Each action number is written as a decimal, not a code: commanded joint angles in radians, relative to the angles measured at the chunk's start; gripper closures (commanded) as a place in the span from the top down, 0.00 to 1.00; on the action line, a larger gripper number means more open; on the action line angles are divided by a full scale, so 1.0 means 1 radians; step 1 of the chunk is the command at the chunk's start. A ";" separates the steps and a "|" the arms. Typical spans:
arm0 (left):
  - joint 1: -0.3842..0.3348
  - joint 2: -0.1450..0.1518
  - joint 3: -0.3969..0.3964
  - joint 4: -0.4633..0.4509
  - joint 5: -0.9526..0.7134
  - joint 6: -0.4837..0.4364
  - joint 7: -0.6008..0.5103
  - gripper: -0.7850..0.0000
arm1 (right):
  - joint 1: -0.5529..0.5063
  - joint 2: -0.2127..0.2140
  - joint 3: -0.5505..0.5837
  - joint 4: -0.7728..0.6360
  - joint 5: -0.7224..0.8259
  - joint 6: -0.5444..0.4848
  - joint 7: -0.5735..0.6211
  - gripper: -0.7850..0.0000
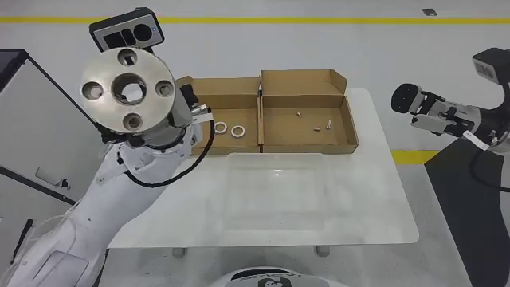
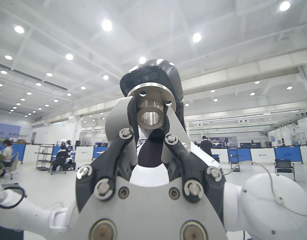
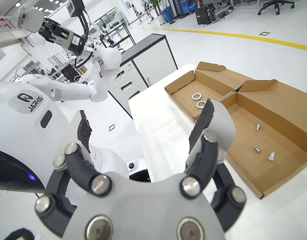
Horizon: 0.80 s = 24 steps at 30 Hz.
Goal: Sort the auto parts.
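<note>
Left gripper [image 2: 149,107] clamps the hub of a steel flange [image 2: 153,89], held high near the table's [image 1: 374,199] left edge, disc upward. It looks heavy, stiff and slick, so the hub is the sound hold. Right gripper [image 3: 146,111] hangs wide open. The flange looks unmarked.

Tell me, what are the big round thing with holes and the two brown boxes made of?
The round part looks like metal, maybe steel or aluminium: dull silver face, shiny machined hub. The left box and right box look like brown cardboard: matte, with folded flaps and creases.
</note>
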 commanded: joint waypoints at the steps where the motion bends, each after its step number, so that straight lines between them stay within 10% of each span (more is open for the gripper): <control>1: 0.004 -0.009 0.004 -0.004 -0.027 0.003 0.000 0.00 | 0.000 0.000 0.000 0.000 0.000 0.000 0.000 1.00; 24: 0.058 -0.062 -0.111 0.087 0.232 0.125 -0.101 0.00 | 0.000 0.000 0.000 0.000 0.000 0.000 0.000 1.00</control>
